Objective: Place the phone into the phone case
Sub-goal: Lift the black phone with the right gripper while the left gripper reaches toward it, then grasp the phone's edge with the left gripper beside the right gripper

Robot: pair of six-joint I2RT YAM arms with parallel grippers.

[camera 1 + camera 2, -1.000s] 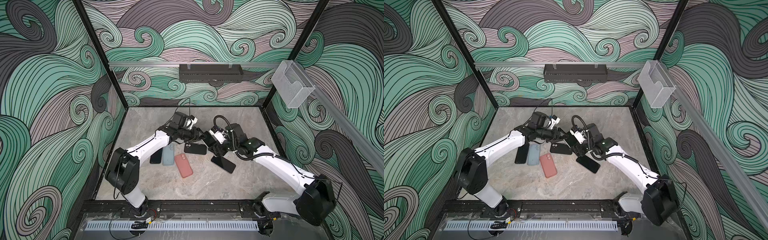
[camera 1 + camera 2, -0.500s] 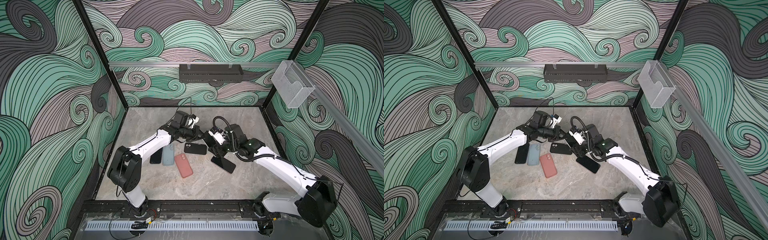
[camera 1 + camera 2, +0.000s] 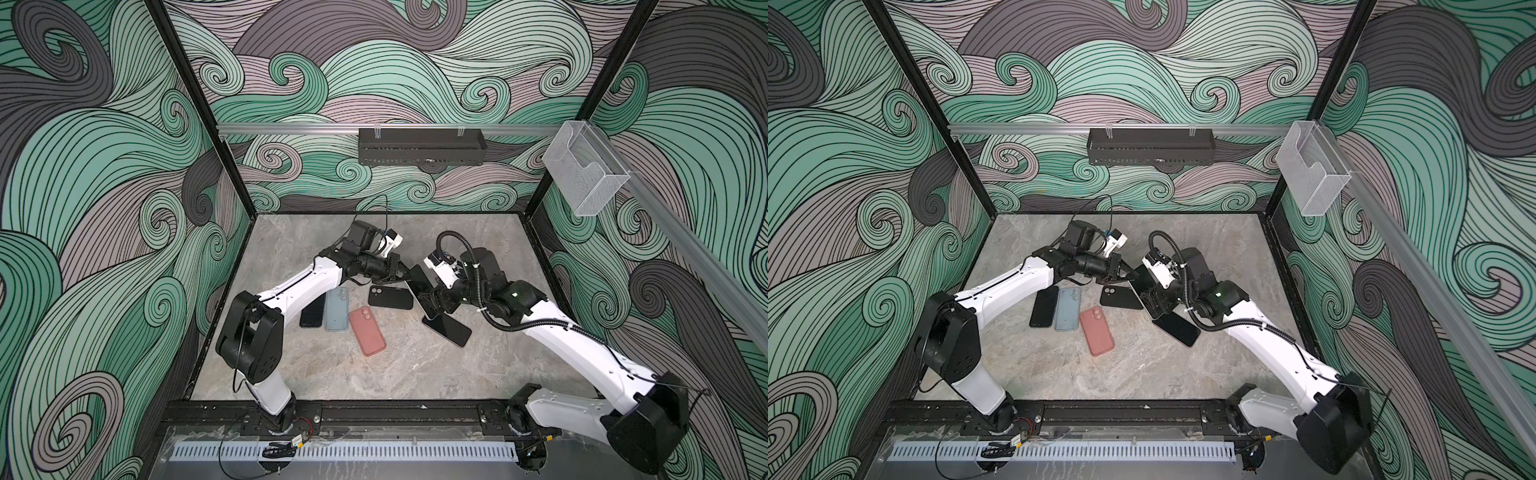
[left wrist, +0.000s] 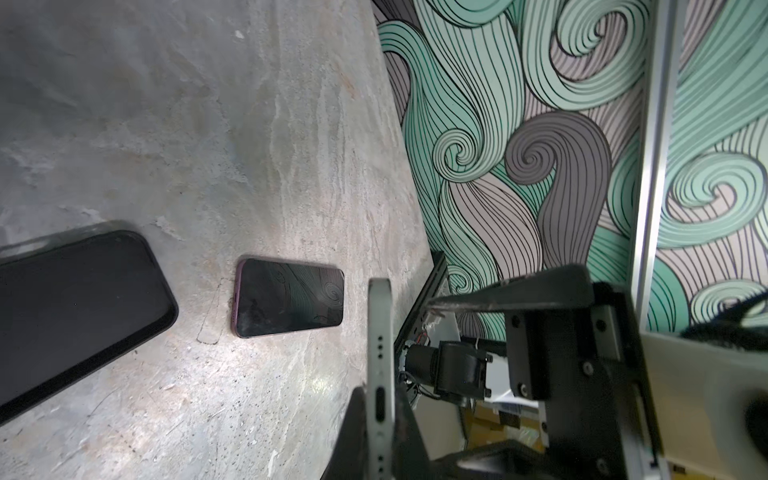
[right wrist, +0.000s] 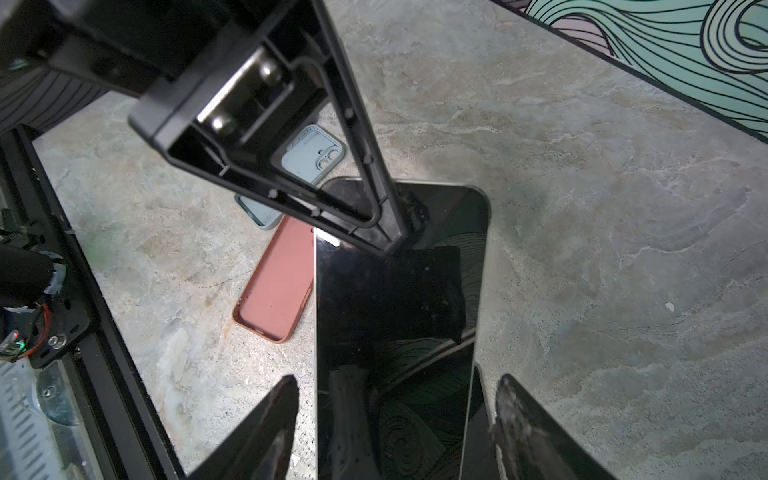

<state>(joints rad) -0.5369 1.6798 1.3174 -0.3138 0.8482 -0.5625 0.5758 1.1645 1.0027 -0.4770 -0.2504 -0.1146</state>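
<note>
left claw (image 4: 380,399) pinches the phone (image 5: 395,311) by its end; right claw (image 5: 397,382) stands spread, clear of it (a handover). lower it corner-first into the black case (image 3: 390,297).

You're running this in a robot lab test cell, not anybody's kitchen. The stone-look table (image 3: 415,374) is boxed in by printed swirl walls (image 3: 104,187) hung on black frame posts (image 3: 200,104). An aluminium rail (image 3: 291,129) runs across the far wall with a black tray (image 3: 419,145) hooked on it, and a white wire-mesh bin (image 3: 582,174) hangs on the right wall. The white left arm (image 3: 299,286) and right arm (image 3: 582,345) are bolted to a black track (image 3: 395,413) along the near edge, with a slotted cable duct (image 3: 340,451) in front of it.
</note>
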